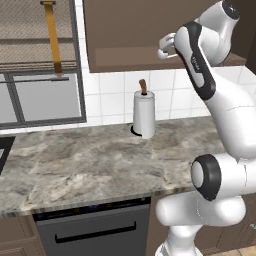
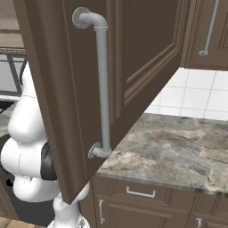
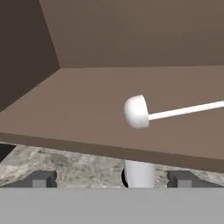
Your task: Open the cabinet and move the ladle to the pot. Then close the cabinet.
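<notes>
**benchbot_fan:** So where's this run at? Looks like the cabinet [image 2: 89, 89] is already open. In the right base view its door is swung way out toward the camera, with the long silver bar handle [image 2: 103, 84] right up front.

**kitchen_sim_guy:** Yep, I'd call step one done. The hand view looks straight into the open cabinet, and the ladle [image 3: 138, 112] is lying on the bottom shelf [image 3: 87, 105], round bowl toward the camera, thin handle running off to the right edge. Nothing is touching it.

**benchbot_fan:** And the hand [image 3: 113, 178]?

**kitchen_sim_guy:** Released, fingers spread wide, nothing between them. The two dark tips sit low in the hand view, below the shelf's front edge, so it's lined up in front of the ladle but not around it yet. In the left base view the arm is raised up to the open front of the cabinet.

**benchbot_fan:** Any pot around?

**kitchen_sim_guy:** Can't see one. On the desk [image 1: 90, 160] there's just a paper towel roll [image 1: 144, 116] on its holder, back by the tiled wall.

**benchbot_fan:** So what's left, basically?

**kitchen_sim_guy:** My read: most of it. Reach in, grab the ladle, carry it to the pot wherever that is, then shut the door.
</notes>
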You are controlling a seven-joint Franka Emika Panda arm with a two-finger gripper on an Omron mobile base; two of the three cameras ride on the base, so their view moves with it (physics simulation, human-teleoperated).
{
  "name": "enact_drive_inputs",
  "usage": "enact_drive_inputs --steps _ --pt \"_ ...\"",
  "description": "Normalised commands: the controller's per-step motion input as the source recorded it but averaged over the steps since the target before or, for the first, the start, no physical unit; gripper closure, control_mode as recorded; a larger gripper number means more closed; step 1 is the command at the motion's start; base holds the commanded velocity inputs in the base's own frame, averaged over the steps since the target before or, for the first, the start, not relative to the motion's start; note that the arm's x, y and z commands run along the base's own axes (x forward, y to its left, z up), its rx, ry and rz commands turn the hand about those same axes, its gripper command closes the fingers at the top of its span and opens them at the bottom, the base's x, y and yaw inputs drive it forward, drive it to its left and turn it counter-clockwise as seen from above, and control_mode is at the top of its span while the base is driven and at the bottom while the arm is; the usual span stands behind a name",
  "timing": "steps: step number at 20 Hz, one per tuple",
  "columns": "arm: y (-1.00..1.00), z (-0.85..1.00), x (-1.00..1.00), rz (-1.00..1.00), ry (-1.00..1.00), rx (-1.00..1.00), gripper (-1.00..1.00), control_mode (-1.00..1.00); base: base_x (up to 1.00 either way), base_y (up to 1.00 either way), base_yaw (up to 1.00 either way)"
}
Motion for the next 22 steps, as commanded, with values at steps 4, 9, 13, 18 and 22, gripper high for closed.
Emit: enact_drive_inputs --steps 4,9,13,18,22 --pt "-0.12 -0.11 0.47 0.0 -0.17 0.0 -1.0 -1.0 0.0 0.0 0.0" --pt "0.0 -0.53 0.38 0.0 -0.03 0.0 -1.0 -1.0 0.0 0.0 0.0" --pt "0.0 -0.27 0.6 0.0 -0.01 0.0 -1.0 -1.0 0.0 0.0 0.0" --pt "-0.01 -0.06 0.8 0.0 -0.02 0.0 -1.0 -1.0 0.0 0.0 0.0" --pt "-0.05 -0.01 0.81 0.0 -0.01 0.0 -1.0 -1.0 0.0 0.0 0.0"
